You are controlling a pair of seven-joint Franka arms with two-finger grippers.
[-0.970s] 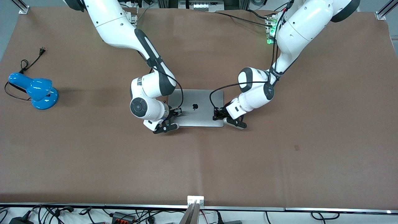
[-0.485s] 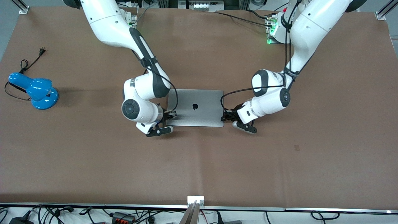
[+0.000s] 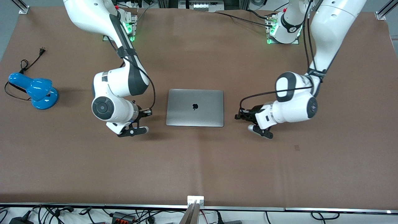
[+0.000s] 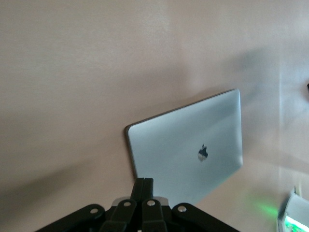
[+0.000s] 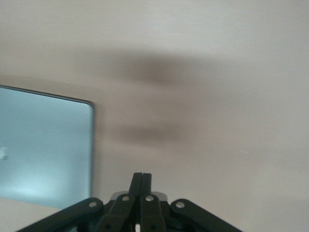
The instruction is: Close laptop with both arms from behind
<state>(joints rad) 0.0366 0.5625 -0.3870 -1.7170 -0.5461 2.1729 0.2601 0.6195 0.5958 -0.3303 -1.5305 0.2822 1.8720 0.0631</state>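
The silver-grey laptop (image 3: 195, 108) lies shut and flat in the middle of the table, with its dark apple logo facing up. My left gripper (image 3: 238, 117) is shut and empty. It is well above the table beside the laptop's edge toward the left arm's end, and apart from it. My right gripper (image 3: 149, 112) is shut and empty. It is beside the laptop's edge toward the right arm's end, and also apart from it. The left wrist view shows the shut fingers (image 4: 144, 181) with the laptop lid (image 4: 188, 150) past them. The right wrist view shows the shut fingers (image 5: 142, 176) with the laptop's corner (image 5: 43, 150) off to one side.
A blue desk lamp (image 3: 34, 89) with a black cord lies at the right arm's end of the table. Boxes with green lights (image 3: 273, 31) stand by the arms' bases. The brown table mat (image 3: 199, 161) stretches toward the front camera.
Both grippers have drawn away sideways from the laptop's lid edges, the left toward its own end of the table and the right toward its own. The laptop stays shut and still.
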